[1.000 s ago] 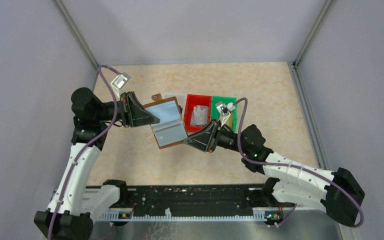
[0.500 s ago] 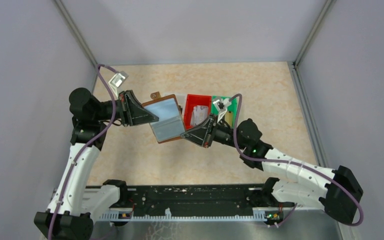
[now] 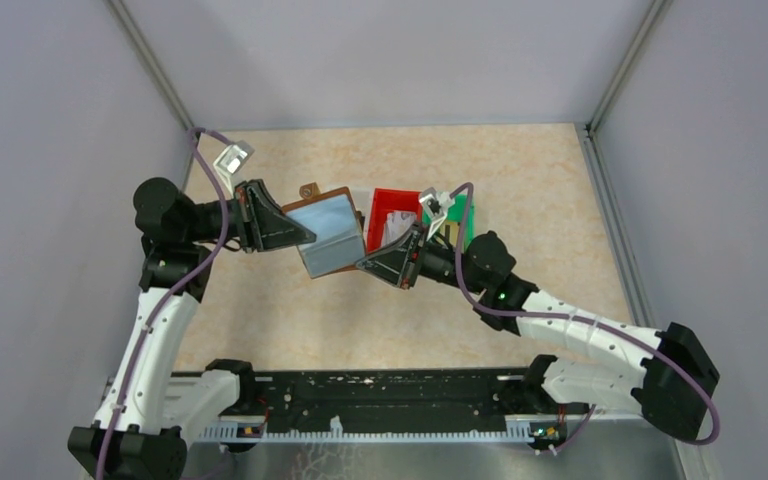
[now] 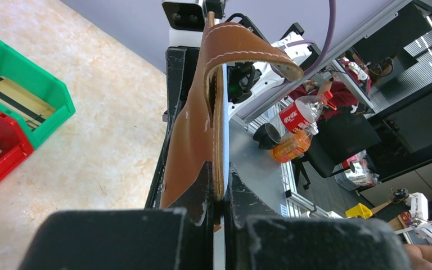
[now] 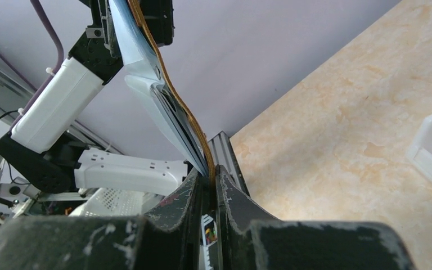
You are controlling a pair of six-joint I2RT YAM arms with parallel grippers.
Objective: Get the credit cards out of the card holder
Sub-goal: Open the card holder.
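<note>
Pinching limp, light card holder [image 3: 330,232]: left jaws at 9 o'clock edge, right jaws at 4 o'clock; probably sags.

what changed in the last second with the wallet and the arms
The right gripper slid left and away from the bases, closing on the lower right edge of the card holder; the holder shifted and tilted with it. The left gripper stays clamped on the opposite edge; the red bin and green bin have not moved.

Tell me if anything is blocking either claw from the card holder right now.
Nothing visible does. The left claw and the right claw are each shut directly on an edge of the card holder.
</note>
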